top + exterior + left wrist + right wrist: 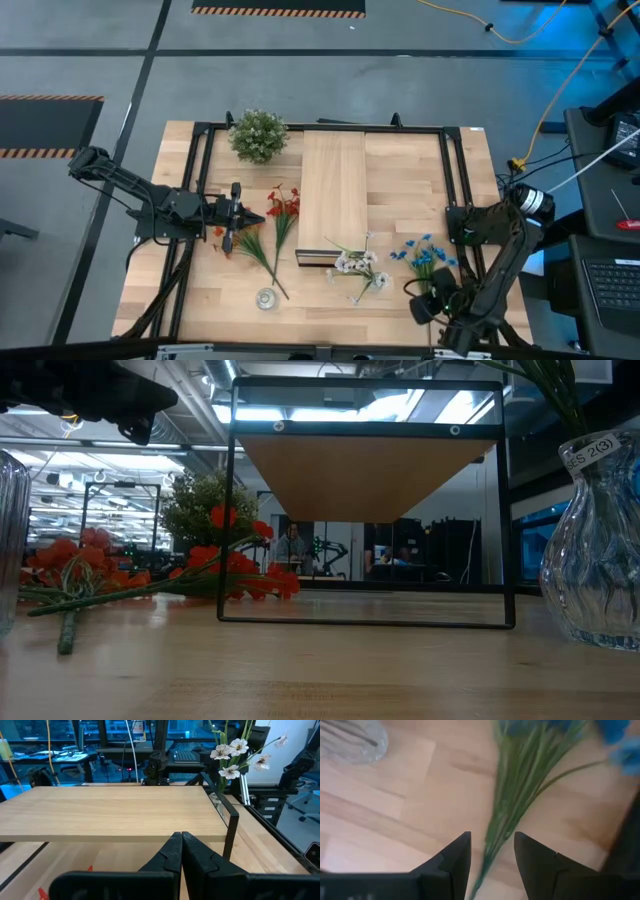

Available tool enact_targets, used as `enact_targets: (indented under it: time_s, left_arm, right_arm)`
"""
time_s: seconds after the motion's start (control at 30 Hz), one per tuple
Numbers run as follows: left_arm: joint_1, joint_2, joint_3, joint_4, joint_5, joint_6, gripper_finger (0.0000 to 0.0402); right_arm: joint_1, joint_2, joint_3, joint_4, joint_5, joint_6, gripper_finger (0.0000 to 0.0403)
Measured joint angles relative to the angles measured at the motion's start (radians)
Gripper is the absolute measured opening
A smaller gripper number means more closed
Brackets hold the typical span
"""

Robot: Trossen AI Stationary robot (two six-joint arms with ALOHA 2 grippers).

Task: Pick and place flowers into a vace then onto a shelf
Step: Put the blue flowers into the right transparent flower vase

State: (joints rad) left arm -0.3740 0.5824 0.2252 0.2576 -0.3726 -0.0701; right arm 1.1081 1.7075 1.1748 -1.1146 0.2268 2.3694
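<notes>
The right tool (pixel 492 852) is hanging low over the worktop (pixel 400 165) with its fingers (pixel 455 857) spread apart. The green stems of the blue flowers (pixel 520 780) are running down into the gap between those fingers, though the fingers are not closing on them. In the high view the blue flowers (pixel 422 258) are lying flat just ahead of the right tool (pixel 432 298), their blooms pointing away from it. A clear glass vase (pixel 352 740) is showing ahead of this tool and off to one side of the stems.

The left tool (pixel 236 215) is resting above the worktop with its fingers (pixel 172 855) pressed together, gripping nothing. The shelf (pixel 110 812) is sitting directly ahead of it, pale top surface facing up. The red-orange flowers (pixel 283 205) are lying between this tool and the shelf (pixel 333 195), with a second red-orange spray (pixel 248 240) just beside the tool. The white flowers (pixel 360 265) are standing in a vase beyond the shelf's near end, well apart from the left tool. A small glass vase (pixel 266 298) is standing near the red-orange stems. A round bushy plant (pixel 258 135) is sitting at the worktop's far edge.
</notes>
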Motion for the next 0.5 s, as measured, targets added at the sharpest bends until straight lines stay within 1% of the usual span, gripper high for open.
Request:
enact_targets:
  time_s: [0.13,0.2,0.5]
  left_arm:
    - [0.0,0.0,0.0,0.0,0.0,-0.021,0.0004]
    - [0.0,0.0,0.0,0.0,0.0,-0.022,0.0004]
    - [0.0,0.0,0.0,-0.008,0.0,-0.022,0.0004]
  right_arm:
    - [0.002,0.003,-0.038,0.122,0.001,-0.019,0.0152]
    - [0.002,0.011,-0.049,0.146,0.0,-0.045,0.0152]
    - [0.013,0.02,-0.054,0.099,-0.001,-0.044,0.0152]
